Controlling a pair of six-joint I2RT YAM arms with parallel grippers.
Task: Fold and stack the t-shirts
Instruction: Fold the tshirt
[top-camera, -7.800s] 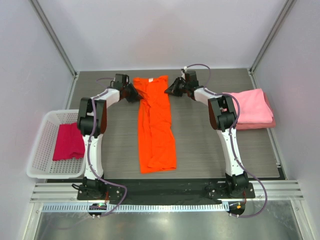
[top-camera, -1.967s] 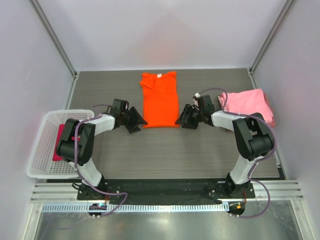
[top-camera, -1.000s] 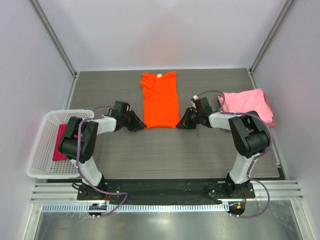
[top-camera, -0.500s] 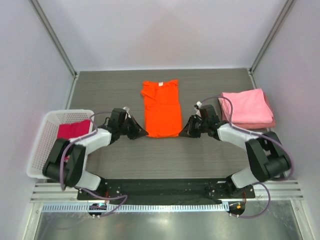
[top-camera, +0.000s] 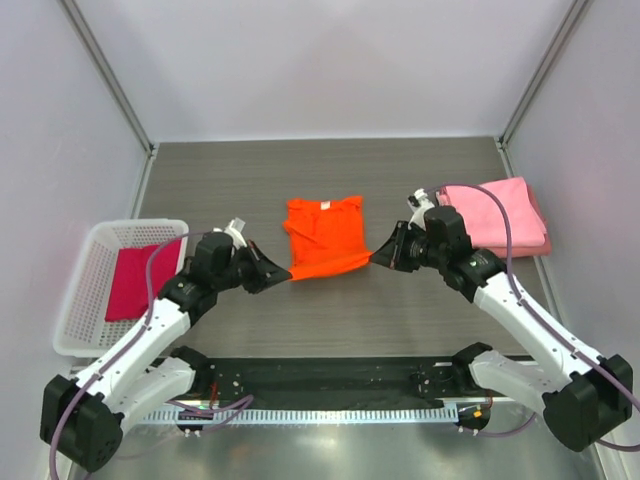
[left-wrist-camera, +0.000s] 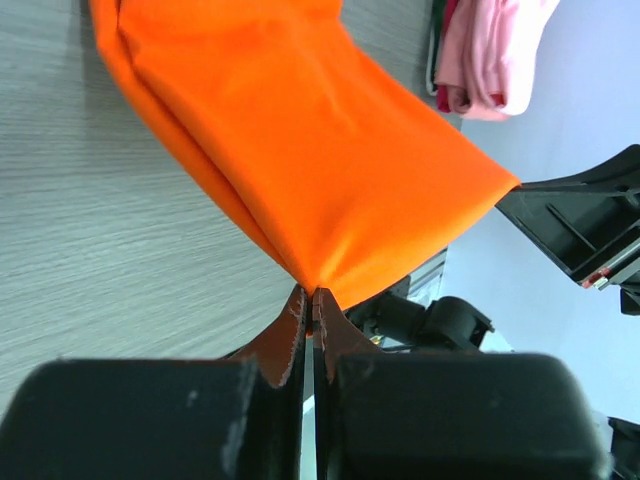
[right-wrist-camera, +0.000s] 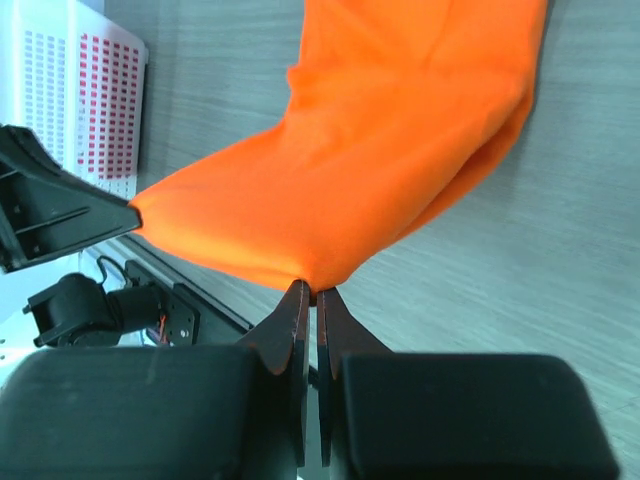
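Observation:
The orange t-shirt is folded and its near edge is lifted between my two grippers above the middle of the table. My left gripper is shut on its near left corner; the left wrist view shows the orange cloth pinched at the fingertips. My right gripper is shut on its near right corner, with the cloth spreading away from the jaws. Folded pink t-shirts lie stacked at the right. The magenta-crimson t-shirt lies in the basket.
The white lattice basket stands at the table's left edge. The pink stack also shows in the left wrist view. The basket shows at the upper left of the right wrist view. Grey walls and metal posts enclose the table.
Both grippers closed on the near corners of the orange t-shirt and lifted it toward the front. The shirt has left its flat place at the back and now its near edge hangs between them.

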